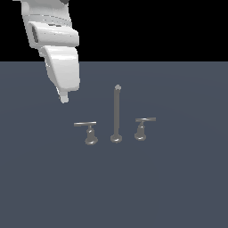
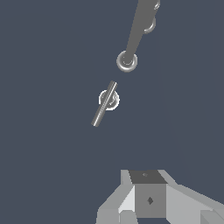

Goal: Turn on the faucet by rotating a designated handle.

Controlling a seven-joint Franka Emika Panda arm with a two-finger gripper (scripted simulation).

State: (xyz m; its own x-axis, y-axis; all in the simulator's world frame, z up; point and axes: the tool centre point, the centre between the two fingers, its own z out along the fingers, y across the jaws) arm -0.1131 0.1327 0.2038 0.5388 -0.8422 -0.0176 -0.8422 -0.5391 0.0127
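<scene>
Claw (image 2: 151,205) (grip state unclear) hangs above the floor, apart from the handle (image 1: 90,130) beside the faucet (image 1: 116,115)

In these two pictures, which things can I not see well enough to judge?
- Gripper: the wrist view's bottom edge cuts off the fingertips, and the exterior view shows only one pale tip, so open or shut is unclear.
- Second lever handle: in the wrist view the spout rod covers most of it.
- Handle rotation: no mark shows on or off.

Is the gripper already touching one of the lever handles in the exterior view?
No; the gripper hangs above and apart from the handle, with bare grey floor between them.
</scene>
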